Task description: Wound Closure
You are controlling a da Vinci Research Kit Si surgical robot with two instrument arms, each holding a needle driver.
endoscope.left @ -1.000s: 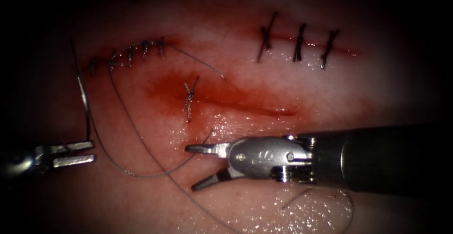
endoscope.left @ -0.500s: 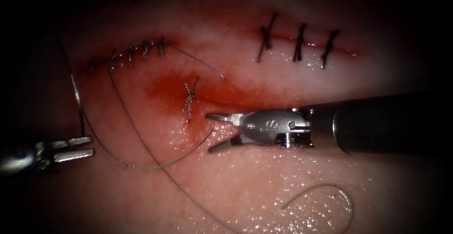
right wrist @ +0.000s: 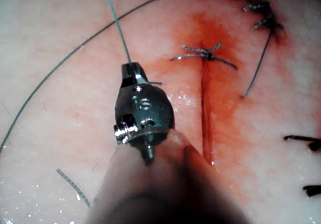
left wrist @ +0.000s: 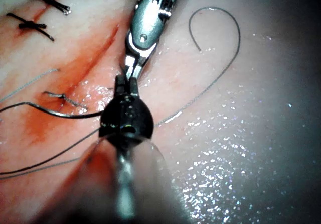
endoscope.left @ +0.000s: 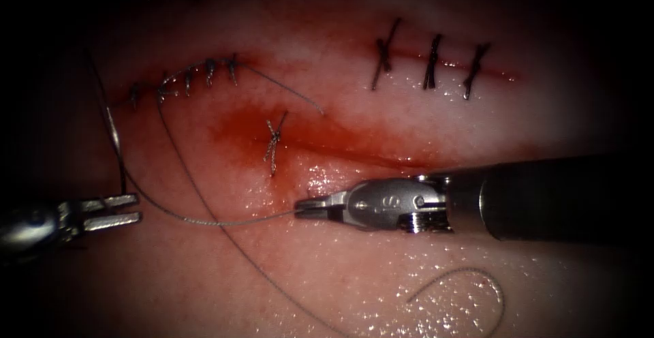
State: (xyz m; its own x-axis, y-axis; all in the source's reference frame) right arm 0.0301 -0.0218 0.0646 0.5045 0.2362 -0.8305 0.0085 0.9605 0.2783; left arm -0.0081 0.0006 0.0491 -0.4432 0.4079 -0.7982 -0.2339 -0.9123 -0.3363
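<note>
On the tissue (endoscope.left: 354,270), the open cut (endoscope.left: 361,155) runs rightward from one knotted stitch (endoscope.left: 272,140), with red fluid around it. At the far left, my left tool (endoscope.left: 136,208) is shut on the curved needle (endoscope.left: 116,133) near its lower end. The needle rises free above the tissue, left of the cut. A thread (endoscope.left: 204,222) runs in a slack curve from there to my right tool (endoscope.left: 300,207), whose jaws are shut on its end just below the cut. The same grip on the thread (right wrist: 118,25) appears at the right tool's tip (right wrist: 131,69). The left jaws (left wrist: 125,83) sit well apart from the right tool (left wrist: 145,28).
Two other closed cuts lie further back: a run of small stitches (endoscope.left: 184,79) at upper left and three dark stitches (endoscope.left: 429,62) at upper right. A second long thread (endoscope.left: 225,236) crosses down the tissue. A loose curl of thread (endoscope.left: 477,280) lies at lower right.
The right tool's jaws were open; it moved up toward the cut, then slightly down-left and shut on the thread's end. The slack loop is now shallower but still curved. The left tool barely moved.
</note>
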